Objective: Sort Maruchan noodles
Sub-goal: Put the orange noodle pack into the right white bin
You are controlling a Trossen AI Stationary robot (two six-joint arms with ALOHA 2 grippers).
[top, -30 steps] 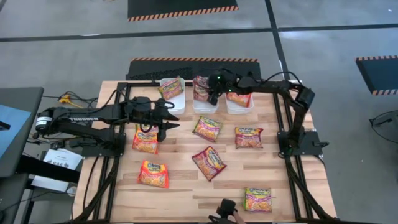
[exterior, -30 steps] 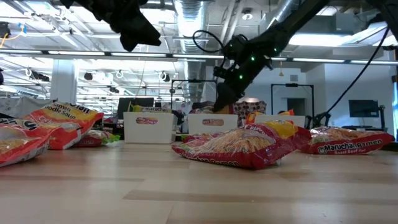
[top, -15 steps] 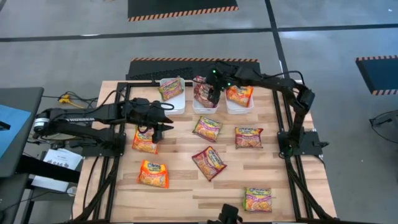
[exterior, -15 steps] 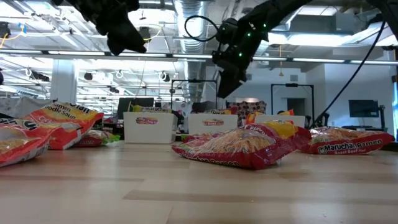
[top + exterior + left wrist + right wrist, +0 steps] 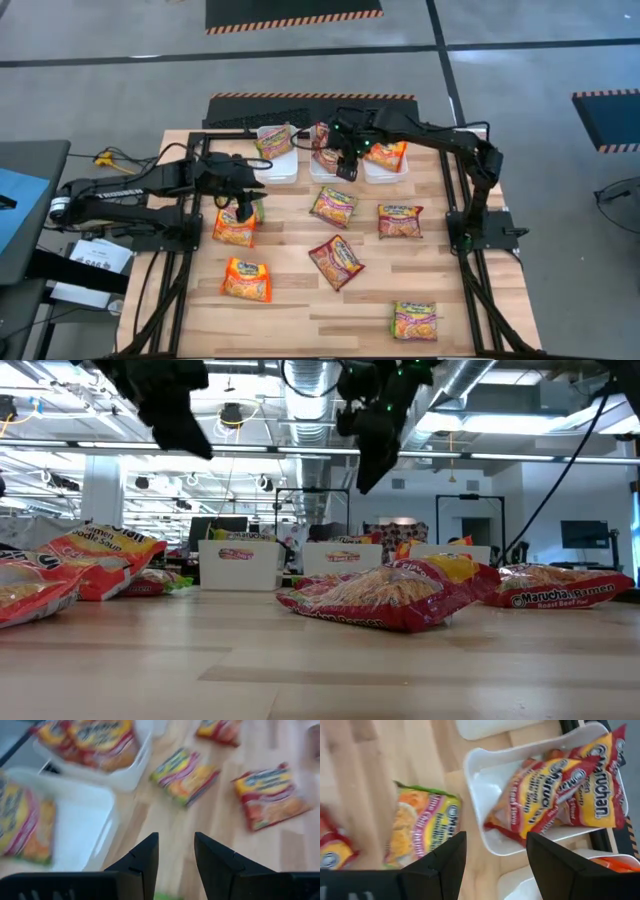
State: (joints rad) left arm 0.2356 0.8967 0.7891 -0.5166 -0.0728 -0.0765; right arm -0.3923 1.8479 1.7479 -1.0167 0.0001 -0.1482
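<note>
Maruchan noodle packets lie flat on the wooden table: an orange one (image 5: 234, 226) and another (image 5: 247, 280) at the left, a green-trimmed one (image 5: 333, 206), two maroon ones (image 5: 336, 262) (image 5: 400, 220), and one (image 5: 415, 321) near the front edge. More packets lie in three white bins at the far edge: left (image 5: 277, 165), middle (image 5: 330, 170), right (image 5: 385, 172). My left gripper (image 5: 246, 206) (image 5: 175, 855) hangs open above the far end of the left orange packet. My right gripper (image 5: 347, 167) (image 5: 496, 857) hangs open high above the middle bin's near rim, with nothing between its fingers.
Black arm frames run along the table's left and right sides. Bare wood shows between the loose packets and along the near edge. The low view shows a maroon packet (image 5: 385, 595) close in front and the bins (image 5: 340, 565) behind it.
My right gripper has risen from the bins at the far edge, tipped less steeply and come a little toward the near edge. My left gripper has drawn back toward the table's left edge, over the orange packet. No packet on the table has moved.
</note>
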